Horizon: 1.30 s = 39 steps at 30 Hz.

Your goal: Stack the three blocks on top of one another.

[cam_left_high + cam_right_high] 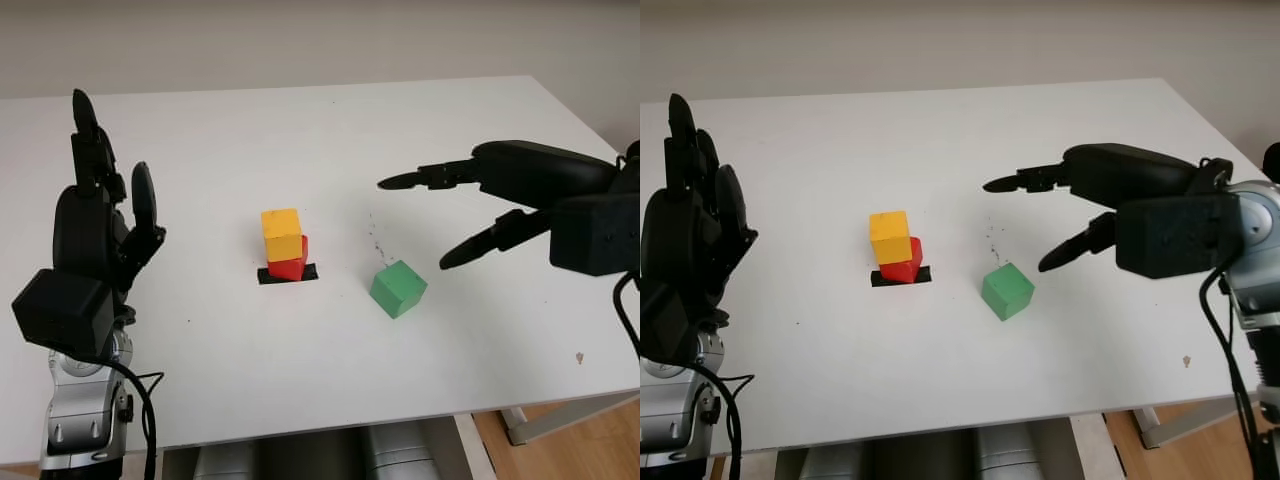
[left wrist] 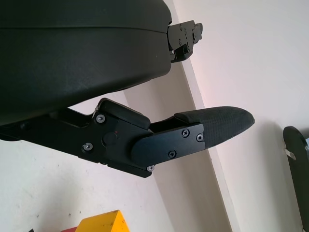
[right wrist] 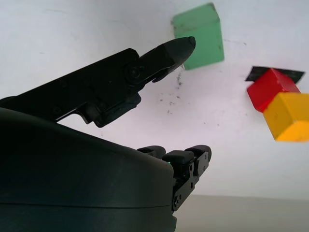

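Looks like a lab/test room imo: I'm at a bare white table, plain wall, wood floor.

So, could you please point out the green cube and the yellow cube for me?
green cube (image 1: pixel 398 289), left eye view, centre of its visible faces.
yellow cube (image 1: pixel 282 234), left eye view, front face, atop the red block.

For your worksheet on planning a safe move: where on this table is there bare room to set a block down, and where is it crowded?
Bare: the table beyond the yellow block, and between the left hand and the stack. Crowded: around the green block, beside the red block, under the open right hand.
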{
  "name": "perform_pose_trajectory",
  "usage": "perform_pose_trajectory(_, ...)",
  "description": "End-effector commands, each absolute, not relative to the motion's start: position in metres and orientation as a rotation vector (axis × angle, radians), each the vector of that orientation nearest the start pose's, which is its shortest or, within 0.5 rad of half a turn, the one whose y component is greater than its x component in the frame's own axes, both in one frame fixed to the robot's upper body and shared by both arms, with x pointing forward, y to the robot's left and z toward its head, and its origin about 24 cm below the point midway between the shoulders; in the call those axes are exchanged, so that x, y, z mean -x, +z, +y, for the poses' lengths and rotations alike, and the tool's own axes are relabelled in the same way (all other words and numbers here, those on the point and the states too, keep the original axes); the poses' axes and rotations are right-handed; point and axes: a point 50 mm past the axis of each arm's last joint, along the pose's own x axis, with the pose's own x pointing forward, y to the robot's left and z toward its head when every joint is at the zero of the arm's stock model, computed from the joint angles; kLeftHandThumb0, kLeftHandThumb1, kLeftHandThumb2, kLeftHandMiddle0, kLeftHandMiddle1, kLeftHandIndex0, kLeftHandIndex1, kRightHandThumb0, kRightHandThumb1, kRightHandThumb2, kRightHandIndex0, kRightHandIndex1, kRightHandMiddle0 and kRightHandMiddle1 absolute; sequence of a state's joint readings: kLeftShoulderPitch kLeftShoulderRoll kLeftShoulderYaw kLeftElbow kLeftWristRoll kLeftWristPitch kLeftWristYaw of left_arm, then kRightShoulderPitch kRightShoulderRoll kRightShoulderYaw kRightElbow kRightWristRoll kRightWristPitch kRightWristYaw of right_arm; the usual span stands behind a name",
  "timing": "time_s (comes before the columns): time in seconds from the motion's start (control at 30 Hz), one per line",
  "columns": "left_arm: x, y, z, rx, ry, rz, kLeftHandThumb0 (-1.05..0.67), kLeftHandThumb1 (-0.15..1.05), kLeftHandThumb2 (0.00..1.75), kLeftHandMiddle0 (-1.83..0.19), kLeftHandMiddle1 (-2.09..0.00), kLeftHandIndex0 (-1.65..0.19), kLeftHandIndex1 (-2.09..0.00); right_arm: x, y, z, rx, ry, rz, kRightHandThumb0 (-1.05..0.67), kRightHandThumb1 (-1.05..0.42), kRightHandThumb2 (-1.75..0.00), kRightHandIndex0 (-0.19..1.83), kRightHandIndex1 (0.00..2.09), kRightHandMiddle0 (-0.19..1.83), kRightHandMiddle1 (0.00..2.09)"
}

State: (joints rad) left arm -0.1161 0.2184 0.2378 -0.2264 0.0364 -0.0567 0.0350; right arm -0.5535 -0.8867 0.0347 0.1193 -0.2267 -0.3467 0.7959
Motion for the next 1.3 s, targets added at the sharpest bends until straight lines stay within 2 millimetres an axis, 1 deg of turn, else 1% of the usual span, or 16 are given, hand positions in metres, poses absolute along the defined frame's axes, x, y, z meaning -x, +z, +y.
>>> perform_pose_trajectory(0.0,-0.257,0.147,0.226,-0.267,0.231,-0.436,-0.78,1.05,0.69,0.19,0.00,0.19,0.00,-0.298,0.224,-0.229,1.428,0.717,-0.268,-0.55,-0.83,-0.06,0.31,0.04,0.36,0.04)
perform_pose_trajectory(0.13,-0.257,0.146,0.226,-0.257,0.234,-0.436,-0.78,1.05,0.68,0.19,0.00,0.19,0.00,-0.289,0.219,-0.226,1.547,0.748,-0.327,-0.59,-0.85,-0.06,0.31,0.05,0.36,0.05)
perform_pose_trajectory(0.27,-0.257,0.144,0.226,-0.260,0.235,-0.430,-0.76,1.05,0.67,0.19,0.00,0.19,0.00,-0.283,0.211,-0.222,1.596,0.762,-0.360,-0.60,-0.85,-0.06,0.31,0.05,0.36,0.05)
perform_pose_trajectory(0.37,-0.257,0.143,0.225,-0.259,0.234,-0.426,-0.75,1.05,0.65,0.19,0.00,0.19,0.00,-0.281,0.201,-0.217,1.615,0.750,-0.396,-0.59,-0.85,-0.06,0.32,0.06,0.37,0.06)
perform_pose_trajectory(0.5,-0.258,0.143,0.224,-0.279,0.231,-0.423,-0.76,1.05,0.63,0.19,0.00,0.19,0.00,-0.285,0.182,-0.210,1.589,0.736,-0.481,-0.62,-0.85,-0.06,0.31,0.05,0.39,0.06)
perform_pose_trajectory(0.57,-0.257,0.142,0.224,-0.286,0.232,-0.419,-0.77,1.05,0.61,0.19,0.00,0.19,0.00,-0.290,0.174,-0.208,1.574,0.724,-0.511,-0.66,-0.87,-0.06,0.27,0.03,0.41,0.07)
perform_pose_trajectory(0.77,-0.253,0.141,0.226,-0.315,0.244,-0.402,-0.79,1.05,0.59,0.19,0.00,0.19,0.00,-0.299,0.159,-0.201,1.567,0.708,-0.550,-0.72,-0.90,-0.07,0.12,0.01,0.46,0.09)
perform_pose_trajectory(0.97,-0.251,0.140,0.227,-0.333,0.242,-0.390,-0.78,1.05,0.60,0.19,0.00,0.19,0.00,-0.303,0.150,-0.200,1.533,0.703,-0.557,-0.70,-0.91,-0.06,0.09,0.02,0.53,0.12)
perform_pose_trajectory(1.27,-0.251,0.140,0.227,-0.354,0.240,-0.374,-0.77,1.05,0.61,0.19,0.00,0.19,0.00,-0.309,0.147,-0.203,1.555,0.707,-0.510,-0.69,-0.92,-0.06,0.08,0.04,0.58,0.16)
